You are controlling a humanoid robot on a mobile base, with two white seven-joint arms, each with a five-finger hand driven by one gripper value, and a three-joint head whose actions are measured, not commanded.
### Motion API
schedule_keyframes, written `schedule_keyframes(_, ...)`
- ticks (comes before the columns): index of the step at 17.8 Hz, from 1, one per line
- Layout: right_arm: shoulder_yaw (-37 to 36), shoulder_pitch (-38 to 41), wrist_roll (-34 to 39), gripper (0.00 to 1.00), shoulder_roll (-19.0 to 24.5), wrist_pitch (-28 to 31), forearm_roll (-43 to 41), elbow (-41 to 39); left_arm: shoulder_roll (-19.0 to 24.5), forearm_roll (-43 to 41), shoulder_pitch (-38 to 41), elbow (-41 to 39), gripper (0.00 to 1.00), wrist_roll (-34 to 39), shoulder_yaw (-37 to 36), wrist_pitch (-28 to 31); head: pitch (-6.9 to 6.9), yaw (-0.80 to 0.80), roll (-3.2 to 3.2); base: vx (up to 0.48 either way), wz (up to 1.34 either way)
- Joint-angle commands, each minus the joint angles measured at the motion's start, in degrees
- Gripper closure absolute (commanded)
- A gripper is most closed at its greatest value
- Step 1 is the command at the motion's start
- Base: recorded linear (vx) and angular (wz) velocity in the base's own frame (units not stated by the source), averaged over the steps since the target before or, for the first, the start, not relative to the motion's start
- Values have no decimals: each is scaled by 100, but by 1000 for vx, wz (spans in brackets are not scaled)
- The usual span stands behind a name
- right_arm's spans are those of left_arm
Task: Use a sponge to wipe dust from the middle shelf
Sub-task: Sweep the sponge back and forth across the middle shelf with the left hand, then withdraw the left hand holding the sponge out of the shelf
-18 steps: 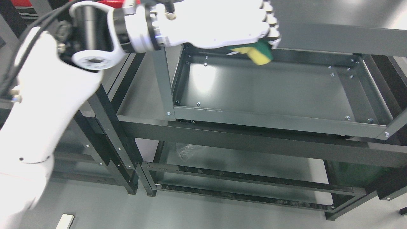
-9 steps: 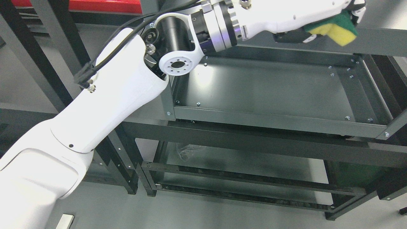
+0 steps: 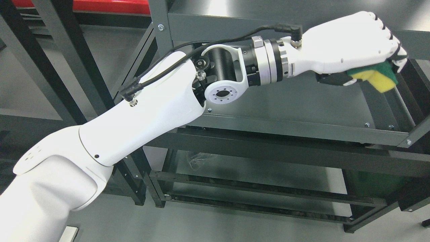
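Where the left hand (image 3: 349,47) grips it, an unmarked sponge (image 3: 381,80).

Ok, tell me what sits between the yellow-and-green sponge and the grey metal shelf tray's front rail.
Head view: nothing; only bare tray floor separates the sponge from the front rail.

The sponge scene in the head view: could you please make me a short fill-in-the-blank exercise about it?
1. The sponge is held by the ____ robot hand.
2. The sponge is yellow and ____.
3. The robot hand is over the ____ end of the middle shelf.
4. At the picture's top left edge lies a strip coloured ____.

Missing words: left; green; right; red
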Motion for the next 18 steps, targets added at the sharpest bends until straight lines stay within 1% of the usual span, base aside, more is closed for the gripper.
schedule_keyframes(1, -1, 0, -3, 0, -100, -4, 0, -100, -159, 248, 200, 150, 98, 67, -1025, -61, 0, 0, 0, 0, 0)
schedule_keyframes(3, 8, 0, -3, 0, -100, -4, 0, -100, -159, 293, 672, 97, 98, 85, -886, -61, 0, 0, 0, 0, 0)
schedule_keyframes(6, 8, 0, -3, 0, -100, -4, 0, -100, -159, 293, 1850, 1, 98, 58, -114, -61, 0, 0, 0, 0, 0)
schedule_keyframes(7, -1, 0, -3, 0, -100, -4, 0, -100, -159, 293, 2462, -35, 98, 41, 463, -61, 0, 0, 0, 0, 0)
schedule_keyframes(11, -1, 0, -3, 0, -100, -4, 0, -100, -159, 372, 3898, -70, 98, 93, 2196, -96, 0, 0, 0, 0, 0)
schedule_keyframes(13, -1, 0, -3, 0, -100, -4, 0, -100, -159, 748, 4636, -245, 98, 93, 2909, -87, 0, 0, 0, 0, 0)
schedule_keyframes(14, 8, 0, -3, 0, -100, -4, 0, -100, -159, 1037, 4866, -272, 98, 93, 3252, -87, 0, 0, 0, 0, 0)
schedule_keyframes(16, -1, 0, -3, 0, -100, -4, 0, -100, -159, 1757, 5095, -272, 98, 93, 3858, -44, 0, 0, 0, 0, 0)
schedule_keyframes(18, 8, 0, -3, 0, -100, -4, 0, -100, -159, 2303, 5280, -272, 98, 85, 4552, 70, 0, 0, 0, 0, 0)
